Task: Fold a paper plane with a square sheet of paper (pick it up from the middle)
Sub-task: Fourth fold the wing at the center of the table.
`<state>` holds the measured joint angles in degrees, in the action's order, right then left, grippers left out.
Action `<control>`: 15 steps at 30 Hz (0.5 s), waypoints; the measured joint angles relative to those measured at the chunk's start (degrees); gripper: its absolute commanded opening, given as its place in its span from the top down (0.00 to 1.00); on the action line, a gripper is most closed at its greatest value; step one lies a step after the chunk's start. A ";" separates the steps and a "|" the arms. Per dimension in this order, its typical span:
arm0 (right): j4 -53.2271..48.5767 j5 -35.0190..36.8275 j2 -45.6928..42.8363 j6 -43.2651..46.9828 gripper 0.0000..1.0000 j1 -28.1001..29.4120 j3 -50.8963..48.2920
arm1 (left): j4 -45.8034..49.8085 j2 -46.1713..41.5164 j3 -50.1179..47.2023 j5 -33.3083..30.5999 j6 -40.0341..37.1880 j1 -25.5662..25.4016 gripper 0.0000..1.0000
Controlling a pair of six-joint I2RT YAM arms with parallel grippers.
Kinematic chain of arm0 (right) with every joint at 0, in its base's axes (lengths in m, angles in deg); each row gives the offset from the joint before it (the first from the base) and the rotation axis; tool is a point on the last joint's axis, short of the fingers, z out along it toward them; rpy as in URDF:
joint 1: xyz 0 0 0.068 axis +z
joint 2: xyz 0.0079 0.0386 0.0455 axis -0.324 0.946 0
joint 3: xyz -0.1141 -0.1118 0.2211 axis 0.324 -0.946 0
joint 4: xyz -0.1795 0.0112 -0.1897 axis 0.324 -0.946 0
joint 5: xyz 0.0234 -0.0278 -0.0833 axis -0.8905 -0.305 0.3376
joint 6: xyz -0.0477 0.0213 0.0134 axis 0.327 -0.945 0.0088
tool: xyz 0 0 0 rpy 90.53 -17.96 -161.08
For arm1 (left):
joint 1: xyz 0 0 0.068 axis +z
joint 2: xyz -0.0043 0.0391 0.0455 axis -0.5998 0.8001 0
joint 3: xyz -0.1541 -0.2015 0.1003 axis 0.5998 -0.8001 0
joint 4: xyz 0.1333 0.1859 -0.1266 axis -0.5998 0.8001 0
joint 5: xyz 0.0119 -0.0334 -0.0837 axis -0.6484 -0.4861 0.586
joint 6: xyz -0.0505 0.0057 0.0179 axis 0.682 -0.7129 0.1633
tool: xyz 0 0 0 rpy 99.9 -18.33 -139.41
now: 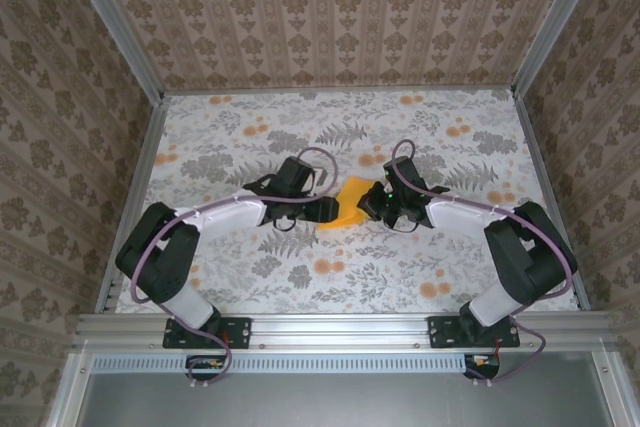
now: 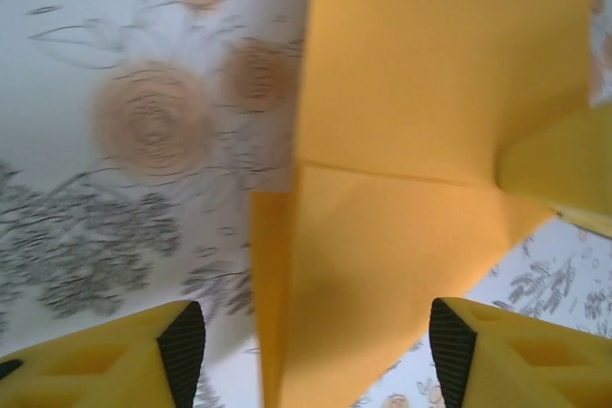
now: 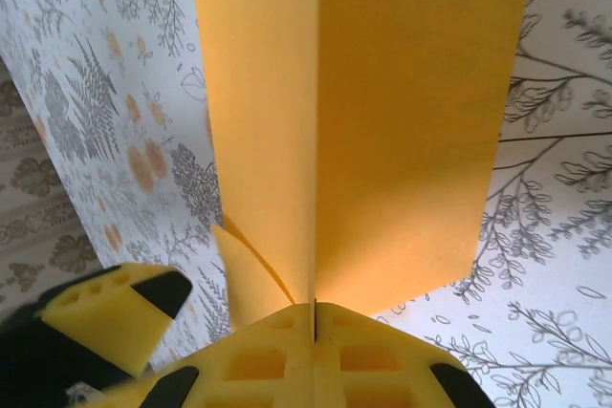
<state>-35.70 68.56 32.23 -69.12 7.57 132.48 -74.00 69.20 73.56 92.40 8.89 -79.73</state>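
The orange-yellow sheet of paper (image 1: 352, 205) is folded along a centre crease and held up off the floral cloth between both grippers. My right gripper (image 1: 375, 202) is shut on it. In the right wrist view its jaws (image 3: 314, 312) pinch the crease, and the two paper (image 3: 402, 93) halves spread away from them. My left gripper (image 1: 330, 210) is at the paper's left end and stands open. In the left wrist view the folded paper (image 2: 430, 93) hangs between its pads (image 2: 182, 351) without touching either. One left finger (image 3: 105, 322) is at the lower left of the right wrist view.
The floral cloth (image 1: 300, 127) covers the whole table. Patterned walls (image 1: 340, 17) and aluminium posts (image 1: 140, 157) close in the back and both sides. A metal rail (image 1: 330, 327) with both arm bases runs along the near edge.
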 measured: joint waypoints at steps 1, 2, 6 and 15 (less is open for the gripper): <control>-0.61 0.24 -0.26 -0.39 1.00 -0.11 0.04 | -1.09 0.00 -0.09 -0.57 -1.86 -1.31 0.32; -1.40 0.50 -0.28 -0.66 1.00 -0.17 0.26 | -2.21 0.00 -0.26 -0.98 -3.28 -2.10 0.31; -4.02 0.92 -0.24 -1.73 1.00 -0.39 1.07 | -7.93 -0.11 -2.49 -2.97 -9.05 -3.13 0.31; -6.27 0.96 1.57 -1.90 1.00 -0.52 4.79 | -11.76 -4.07 -6.73 -8.96 -18.49 -2.75 0.36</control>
<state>-41.97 69.52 33.81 -71.02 7.05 137.26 -85.76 65.13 66.83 83.44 -9.60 -82.48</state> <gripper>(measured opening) 0.044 0.649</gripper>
